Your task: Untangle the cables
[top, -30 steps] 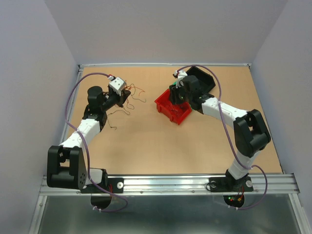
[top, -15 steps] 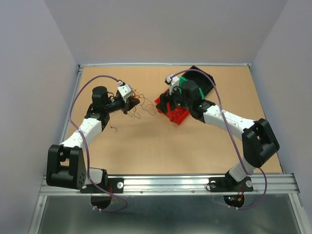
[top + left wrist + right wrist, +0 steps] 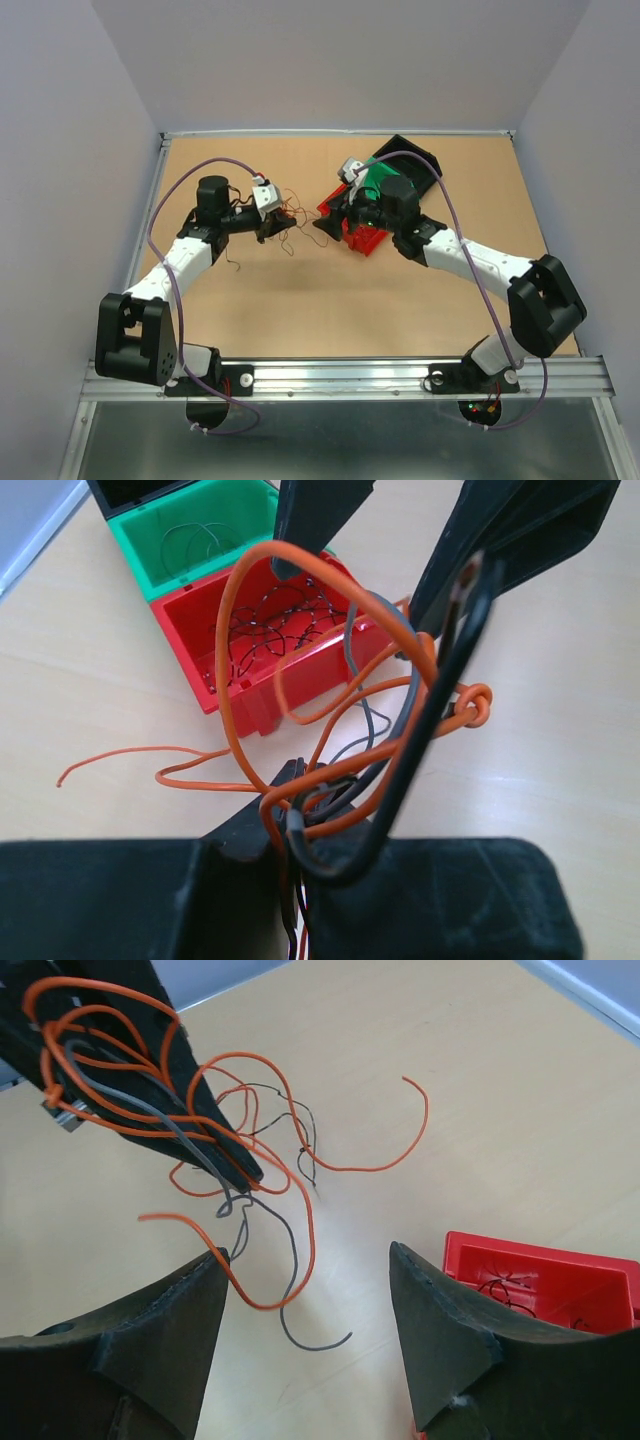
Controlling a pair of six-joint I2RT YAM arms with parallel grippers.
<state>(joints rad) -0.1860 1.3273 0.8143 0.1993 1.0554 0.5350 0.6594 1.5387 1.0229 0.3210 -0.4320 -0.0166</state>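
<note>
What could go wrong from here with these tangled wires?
1. The left pincer is shut on the wires, and an orange knot shows in them. A pull by the open right pincer could tighten the knot rather than free it.
2. The right pincer hangs well above the red bin, but it might knock it if it came down.

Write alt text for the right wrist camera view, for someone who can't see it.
The left gripper, jaws shut, holds a tangle of orange and grey cables above the tan table. The right gripper's open jaws frame the bottom, beside a red bin holding more wire.
</note>
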